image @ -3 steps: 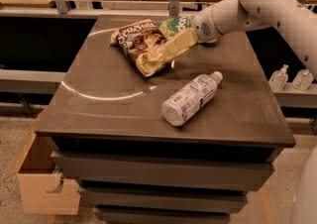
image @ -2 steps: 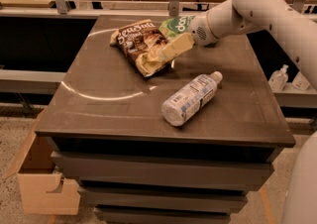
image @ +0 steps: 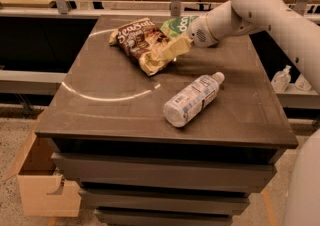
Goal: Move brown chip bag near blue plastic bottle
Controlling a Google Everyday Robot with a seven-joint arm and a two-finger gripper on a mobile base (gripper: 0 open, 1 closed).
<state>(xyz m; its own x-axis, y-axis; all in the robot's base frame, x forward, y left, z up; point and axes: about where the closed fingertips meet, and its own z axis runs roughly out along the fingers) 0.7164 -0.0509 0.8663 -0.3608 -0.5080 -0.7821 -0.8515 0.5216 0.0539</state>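
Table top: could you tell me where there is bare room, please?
Bare: the table's front-left, left of the blue plastic bottle, and right of its cap. Crowded: the back, where the hand meets the brown chip bag by a green bag.

The brown chip bag (image: 136,37), toward the desk's far edge, is dark brown with white lettering, a chip picture and a pale yellow end. The green snack bag (image: 175,24) behind it carries white letters. The blue plastic bottle (image: 192,99), nearer the front edge, is clear with a white cap and a white-and-blue label, while the gripper (image: 172,51), over the bag's pale end, is tan on a white arm (image: 260,5), and the desk (image: 100,115) is dark grey-brown with a pale curved streak.
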